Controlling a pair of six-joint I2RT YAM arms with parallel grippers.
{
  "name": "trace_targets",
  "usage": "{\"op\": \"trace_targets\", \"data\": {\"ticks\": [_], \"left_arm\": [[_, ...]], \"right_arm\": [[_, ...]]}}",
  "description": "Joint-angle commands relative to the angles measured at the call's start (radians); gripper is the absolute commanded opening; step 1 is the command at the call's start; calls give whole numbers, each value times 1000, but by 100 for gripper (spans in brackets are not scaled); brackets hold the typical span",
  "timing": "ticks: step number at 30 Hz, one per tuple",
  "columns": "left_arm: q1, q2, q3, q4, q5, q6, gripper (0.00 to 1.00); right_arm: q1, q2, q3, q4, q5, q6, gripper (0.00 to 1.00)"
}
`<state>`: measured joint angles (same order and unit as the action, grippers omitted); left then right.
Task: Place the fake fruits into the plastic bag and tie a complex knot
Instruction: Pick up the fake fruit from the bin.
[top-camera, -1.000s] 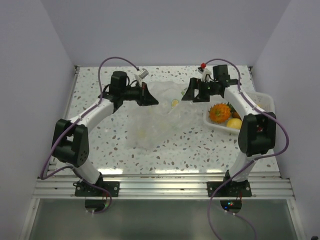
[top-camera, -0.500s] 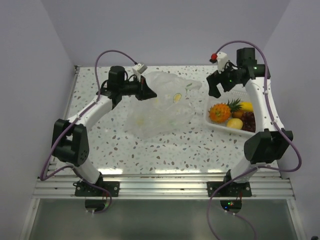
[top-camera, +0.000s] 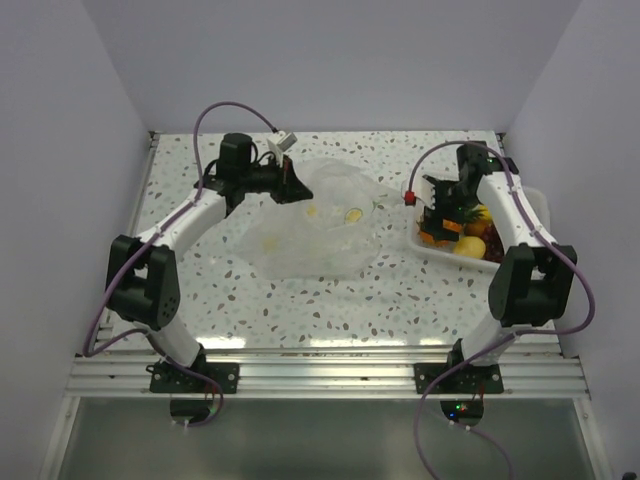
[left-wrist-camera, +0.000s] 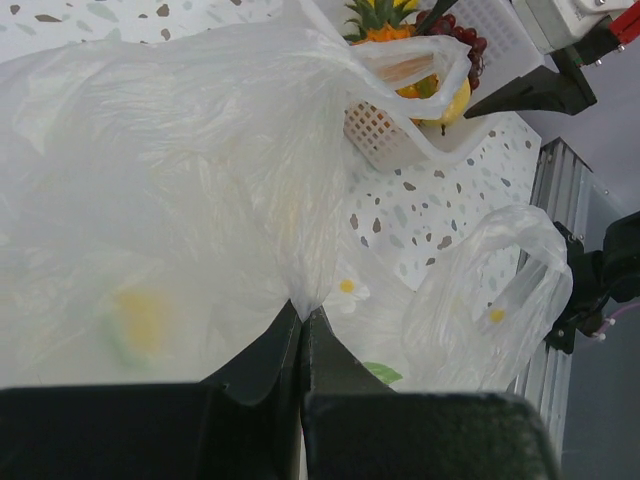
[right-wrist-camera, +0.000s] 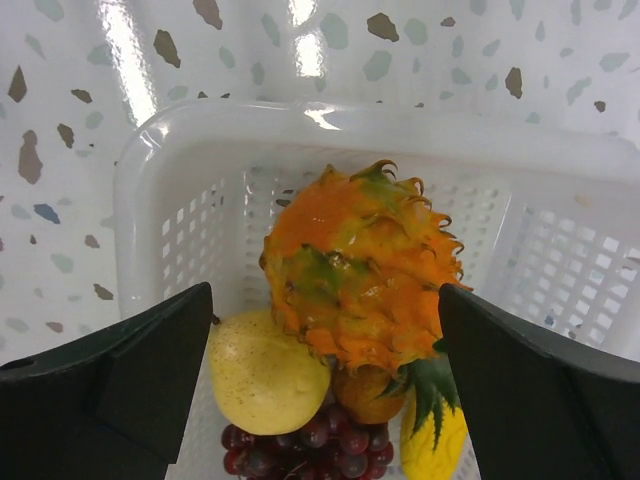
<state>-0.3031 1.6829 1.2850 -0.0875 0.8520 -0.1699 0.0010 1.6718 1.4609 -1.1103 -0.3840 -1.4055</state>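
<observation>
Speckled tabletop (top-camera: 300, 300): left gripper (left-wrist-camera: 302, 335) pinches the plastic bag (top-camera: 320, 225) edge tight, bag sprawled mid-table. Right gripper (right-wrist-camera: 325, 290), jaws wide, hovers over white tray (right-wrist-camera: 180, 180), straddling orange spiky fruit (right-wrist-camera: 360, 270). Fruit-loading step; next probably descend, clamp it, carry to the bag.

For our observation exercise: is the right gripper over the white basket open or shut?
Open. The right gripper has its fingers wide apart, either side of the orange spiky fruit in the white basket.
</observation>
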Motion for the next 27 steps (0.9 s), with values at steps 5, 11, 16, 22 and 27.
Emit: {"op": "trace_targets", "data": {"ticks": [5, 11, 16, 22, 27], "left_arm": [[7, 17, 40, -14, 22, 30, 0], [7, 34, 51, -26, 21, 38, 0], [7, 41, 51, -29, 21, 43, 0], [7, 52, 51, -31, 19, 43, 0], [7, 54, 51, -34, 13, 43, 0]], "right_arm": [[2, 69, 35, 34, 13, -226, 99], [-53, 114, 36, -14, 5, -352, 99], [-65, 154, 47, -22, 8, -408, 99], [-65, 203, 23, 27, 16, -443, 99], [-67, 258, 15, 56, 59, -444, 99]]}}
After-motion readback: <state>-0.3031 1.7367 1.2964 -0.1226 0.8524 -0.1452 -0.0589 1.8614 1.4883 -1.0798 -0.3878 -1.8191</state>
